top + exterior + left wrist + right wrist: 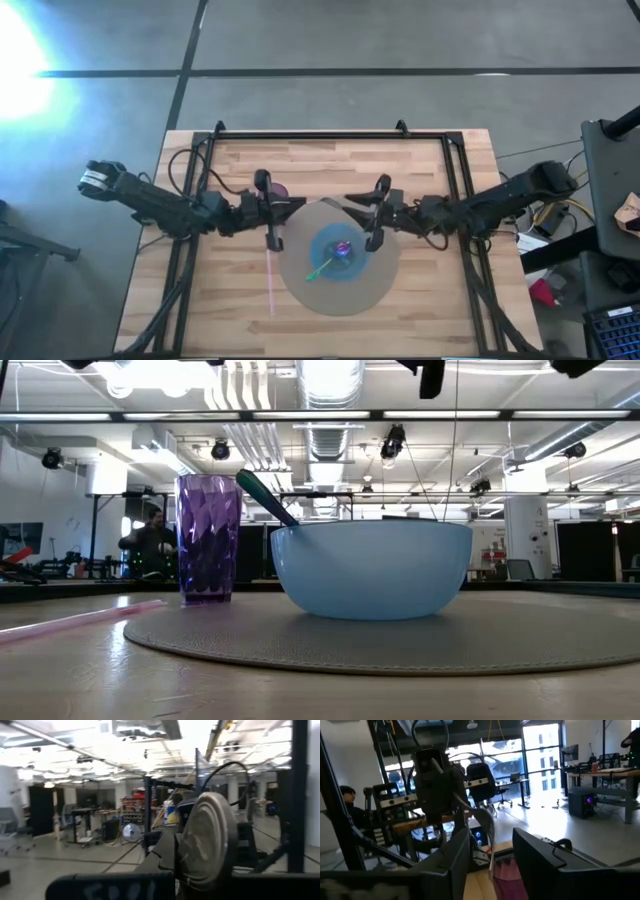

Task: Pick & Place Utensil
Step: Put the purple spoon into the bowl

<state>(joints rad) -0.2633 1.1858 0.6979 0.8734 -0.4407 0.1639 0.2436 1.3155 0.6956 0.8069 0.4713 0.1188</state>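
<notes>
While a green utensil already lies in the pale blue bowl, its handle leaning out over the rim toward the purple cup in the low view, the right tool hangs just beside the bowl, above the far edge of the round grey mat. Its two dark fingers stand apart in the right wrist view, with a grey metal utensil between them. The placing itself is still to come; the step in hand appears to be the passing of the grey utensil from the right tool to the left.

To do that well, the right tool should have its fingers fully parted before it moves, then go straight back, so that neither finger catches the grey utensil. A sideways drag risks pulling the utensil out of the left tool's fingers.

The left tool waits across from it, near the other edge of the mat and close to the purple cup, with its fingers closed on the grey metal utensil. A thin pink straw lies on the wooden table just beside the mat. Any sweep by the left arm should stay high enough to miss the cup, which stands upright and looks easy to topple. A person sits in the room beyond.
</notes>
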